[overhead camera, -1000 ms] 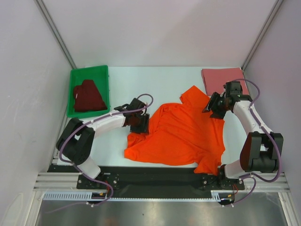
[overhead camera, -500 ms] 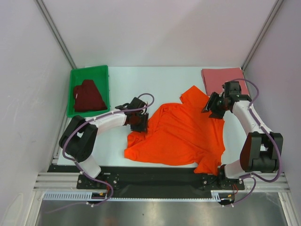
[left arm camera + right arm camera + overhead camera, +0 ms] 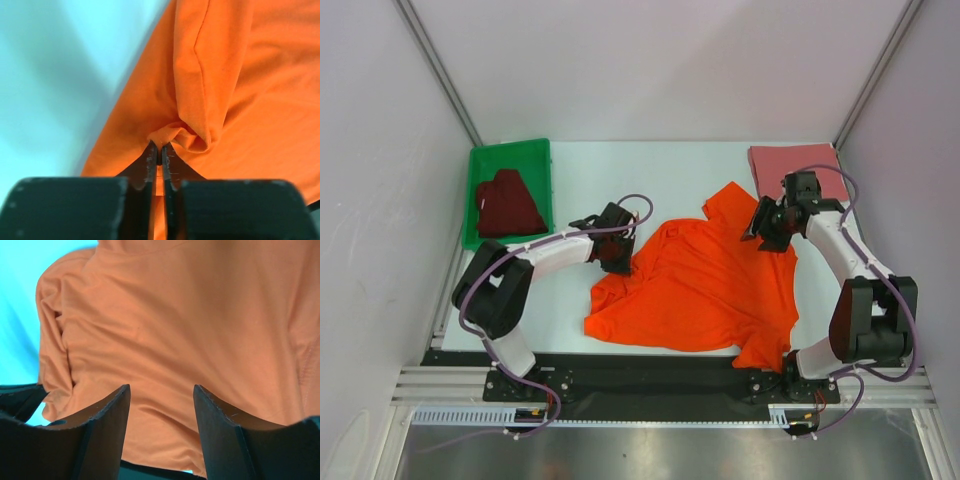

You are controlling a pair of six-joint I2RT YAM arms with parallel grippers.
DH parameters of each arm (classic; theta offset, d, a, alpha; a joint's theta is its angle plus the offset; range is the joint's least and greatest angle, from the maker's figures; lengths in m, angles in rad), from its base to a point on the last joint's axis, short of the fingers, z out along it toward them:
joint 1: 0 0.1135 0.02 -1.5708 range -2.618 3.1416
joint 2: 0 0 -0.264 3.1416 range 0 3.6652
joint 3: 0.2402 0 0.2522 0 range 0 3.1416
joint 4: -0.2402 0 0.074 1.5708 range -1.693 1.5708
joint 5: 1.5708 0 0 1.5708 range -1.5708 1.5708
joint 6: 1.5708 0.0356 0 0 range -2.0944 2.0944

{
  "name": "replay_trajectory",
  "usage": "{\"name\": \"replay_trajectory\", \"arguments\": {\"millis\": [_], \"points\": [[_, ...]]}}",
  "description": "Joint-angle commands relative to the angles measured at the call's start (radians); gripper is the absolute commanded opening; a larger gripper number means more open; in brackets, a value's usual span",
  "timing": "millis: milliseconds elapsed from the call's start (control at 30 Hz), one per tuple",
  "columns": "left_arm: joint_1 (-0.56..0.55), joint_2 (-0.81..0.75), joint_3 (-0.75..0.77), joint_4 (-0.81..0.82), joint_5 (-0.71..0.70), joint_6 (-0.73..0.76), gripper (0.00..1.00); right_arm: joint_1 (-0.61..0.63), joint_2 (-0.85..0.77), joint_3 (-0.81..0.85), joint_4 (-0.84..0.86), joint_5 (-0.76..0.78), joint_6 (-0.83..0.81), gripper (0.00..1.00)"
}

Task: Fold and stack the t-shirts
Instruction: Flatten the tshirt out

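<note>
Orange t-shirt [image 3: 710,285] lay spread but rumpled across the middle of the table [image 3: 660,170], not yet folded.

Left gripper [image 3: 159,154] sat at the shirt's left edge, jaws together on a small pucker of orange cloth (the left wrist view showed fabric bunched right at the tips, with a seam ridge running up from it). Judged purpose: a pinch on the left margin so that side could be lifted and drawn flat or turned over.

Right gripper [image 3: 763,228] hung over the shirt's far right sleeve, jaws apart. Orange cloth filled the gap beneath them, but nothing was clamped. It was likely placed to take the matching point on the opposite side, so both arms could work the garment evenly. Its tips were not touching the cloth.

Dusty pink t-shirt [image 3: 788,160] lay folded flat at the far right corner, probably the base of the stack. Maroon t-shirt [image 3: 507,203] sat heaped in the green bin [image 3: 510,146] at far left, apparently waiting its turn.

Risk noted: so thin a pinch might slip on lifting.
</note>
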Motion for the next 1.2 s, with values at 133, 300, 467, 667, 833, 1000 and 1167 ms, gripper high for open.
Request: {"name": "replay_trajectory", "arguments": {"millis": [133,300,467,667,833,1000,1167], "points": [[0.005,-0.063,0.012,-0.041,-0.06,-0.001,0.0,0.019,0.124,0.167,0.043,0.126,-0.04,0.6],[0.006,-0.124,-0.022,-0.097,-0.048,-0.049,0.0,0.039,0.254,0.361,0.137,0.256,-0.069,0.57],[0.006,-0.227,-0.059,-0.124,-0.054,-0.07,0.0,0.069,0.504,0.605,0.138,0.33,-0.128,0.52],[0.006,-0.281,-0.071,-0.115,-0.057,-0.08,0.0,0.109,0.777,0.959,0.062,0.402,-0.155,0.48],[0.008,-0.312,-0.066,-0.104,-0.048,-0.072,0.0,0.149,0.914,1.144,0.02,0.528,-0.244,0.47],[0.014,-0.348,-0.079,-0.093,-0.056,-0.055,0.01,0.16,0.974,1.199,0.04,0.592,-0.284,0.45],[0.028,-0.368,-0.083,-0.087,-0.036,-0.051,0.0,0.163,1.026,1.234,0.019,0.58,-0.293,0.4]]}}
